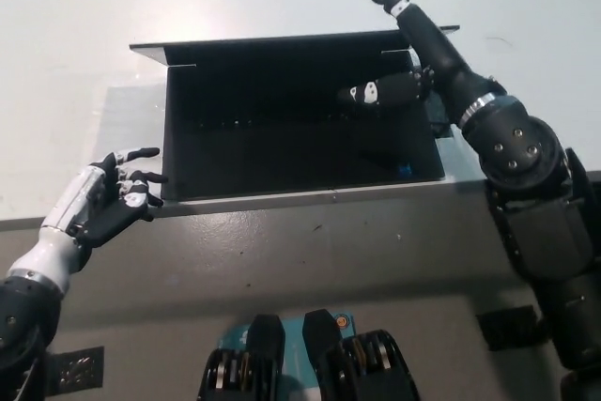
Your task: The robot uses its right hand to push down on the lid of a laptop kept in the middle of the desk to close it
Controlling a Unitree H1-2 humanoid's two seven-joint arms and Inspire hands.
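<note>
At the left, our white left hand (101, 202) rests at the desk's (282, 251) front edge, just beside the laptop's (300, 129) near left corner, fingers spread and holding nothing; we judge it is parked there to stay clear of the closing. The laptop sits mid-desk, its base squared to the edge, its lid (282, 44) tipped well forward over the shadowed keyboard. Over the lid's right end is held our black right hand (418, 44), fingers extended forward, gripping nothing, thumb hanging over the keyboard side. We reckon the open hand suits pressing down, and the off-centre placement suits our arm's reach.
</note>
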